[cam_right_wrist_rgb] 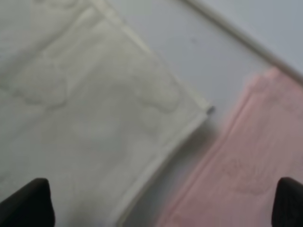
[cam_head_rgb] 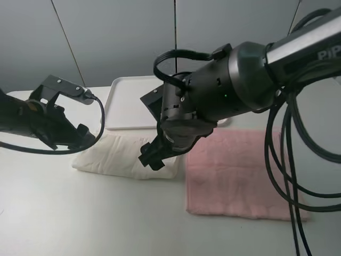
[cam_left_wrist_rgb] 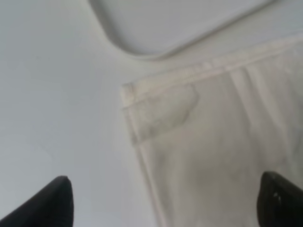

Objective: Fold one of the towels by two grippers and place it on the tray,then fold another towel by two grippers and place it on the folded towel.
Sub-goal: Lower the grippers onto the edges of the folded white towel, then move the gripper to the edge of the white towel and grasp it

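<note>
A white towel (cam_head_rgb: 120,154) lies flat on the table in front of the white tray (cam_head_rgb: 125,106). A pink towel (cam_head_rgb: 240,170) lies flat to its right, almost touching it. My left gripper (cam_head_rgb: 86,137) is open and hovers over the white towel's far left corner (cam_left_wrist_rgb: 156,113), with one fingertip (cam_left_wrist_rgb: 54,203) over bare table and the other (cam_left_wrist_rgb: 279,198) over the towel. My right gripper (cam_head_rgb: 152,157) is open above the white towel's right corner (cam_right_wrist_rgb: 189,113), by the gap to the pink towel (cam_right_wrist_rgb: 246,165). Neither gripper holds anything.
The tray (cam_left_wrist_rgb: 180,28) lies just beyond the white towel's far edge, and its rim (cam_right_wrist_rgb: 246,38) also shows in the right wrist view. The right arm's black cables (cam_head_rgb: 287,176) hang over the pink towel's right part. Grey wall panels stand behind the table.
</note>
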Controlling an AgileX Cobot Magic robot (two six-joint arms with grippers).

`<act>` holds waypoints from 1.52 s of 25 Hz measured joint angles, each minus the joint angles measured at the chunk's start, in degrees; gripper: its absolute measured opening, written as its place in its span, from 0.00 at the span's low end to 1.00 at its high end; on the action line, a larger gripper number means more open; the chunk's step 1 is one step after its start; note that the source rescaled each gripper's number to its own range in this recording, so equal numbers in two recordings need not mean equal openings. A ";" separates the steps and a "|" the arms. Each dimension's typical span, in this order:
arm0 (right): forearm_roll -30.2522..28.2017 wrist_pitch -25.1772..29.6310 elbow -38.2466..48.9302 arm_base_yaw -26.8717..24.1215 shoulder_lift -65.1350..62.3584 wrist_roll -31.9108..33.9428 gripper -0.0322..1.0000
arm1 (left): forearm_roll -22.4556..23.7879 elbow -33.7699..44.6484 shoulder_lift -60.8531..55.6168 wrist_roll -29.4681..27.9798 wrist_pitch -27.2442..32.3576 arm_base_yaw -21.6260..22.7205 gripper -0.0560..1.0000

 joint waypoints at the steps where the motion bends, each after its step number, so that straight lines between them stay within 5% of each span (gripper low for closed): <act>1: 3.83 0.00 0.00 -0.86 0.00 -3.46 1.00 | -0.66 -1.77 0.80 -0.42 3.22 0.74 0.99; 8: 21.84 2.90 -4.67 -2.54 0.00 -20.20 1.00 | -1.41 -11.62 7.52 -3.05 20.70 5.14 1.00; 13: 28.34 5.78 -7.73 -2.63 0.00 -26.71 1.00 | -0.79 -13.18 10.99 -5.25 23.07 5.37 1.00; 19: 29.32 7.72 -8.71 -2.63 0.00 -28.42 1.00 | 8.28 -16.53 14.86 -14.79 26.29 5.44 1.00; 38: 30.58 8.62 -8.71 -2.76 0.00 -29.52 1.00 | 13.48 -19.20 19.27 -19.38 26.55 5.44 1.00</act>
